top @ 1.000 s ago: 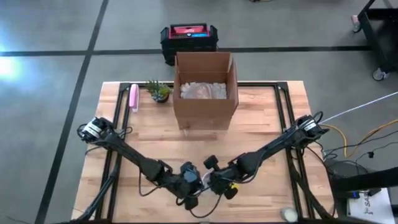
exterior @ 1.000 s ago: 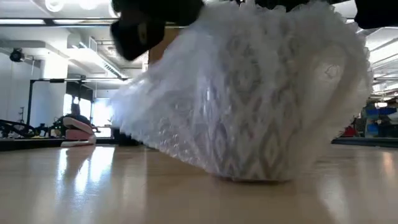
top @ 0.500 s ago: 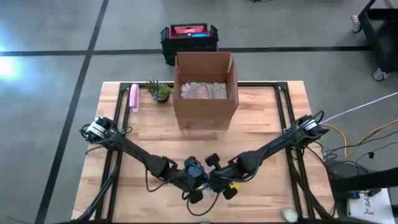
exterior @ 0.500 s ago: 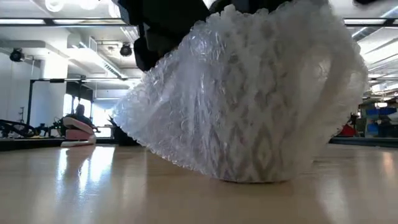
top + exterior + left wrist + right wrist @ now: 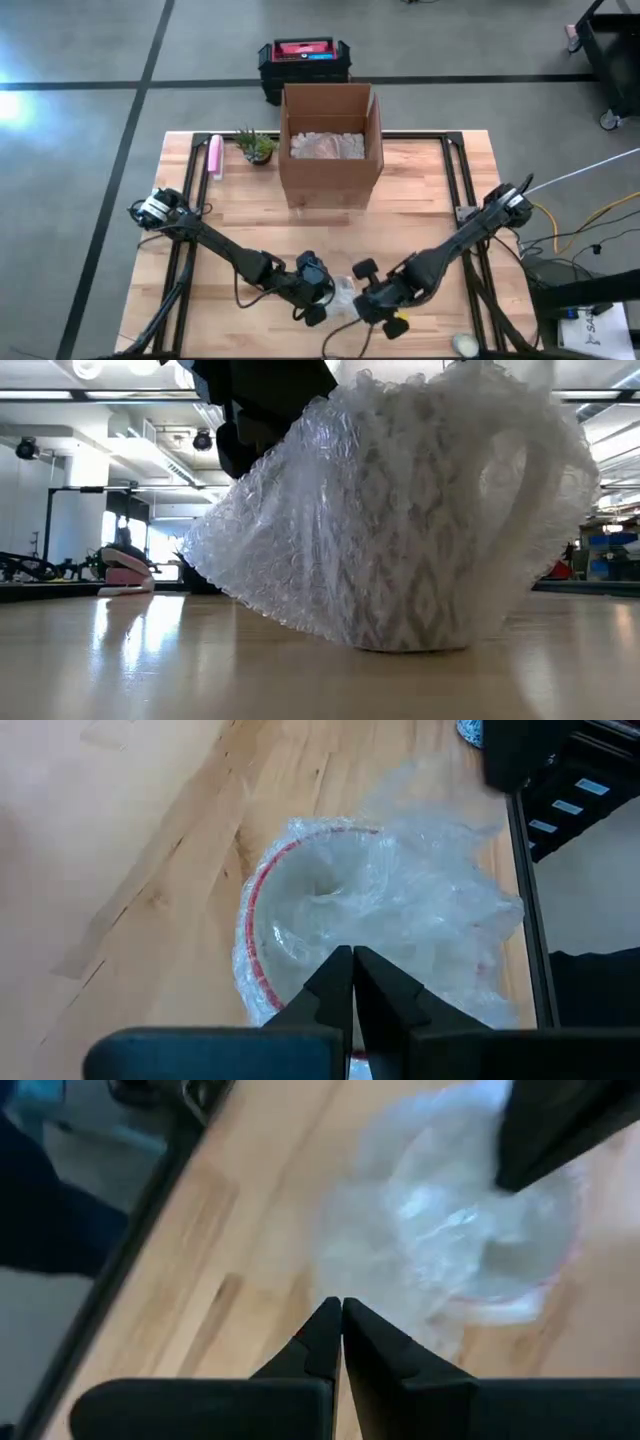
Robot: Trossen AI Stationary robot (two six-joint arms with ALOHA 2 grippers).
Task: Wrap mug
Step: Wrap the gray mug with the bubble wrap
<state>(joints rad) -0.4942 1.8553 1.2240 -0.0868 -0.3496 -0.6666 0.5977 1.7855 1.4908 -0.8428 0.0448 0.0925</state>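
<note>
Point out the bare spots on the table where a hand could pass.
Bare wood lies between the cardboard box and the wrapped mug, and right of the box. It is crowded at the near edge, where the left claw and right claw flank the mug.

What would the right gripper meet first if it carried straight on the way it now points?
Most likely the bubble-wrapped mug. The right gripper has its fingers shut and points across bare table at the wrapping, with nothing between them. How far off the mug stands is unclear.
</note>
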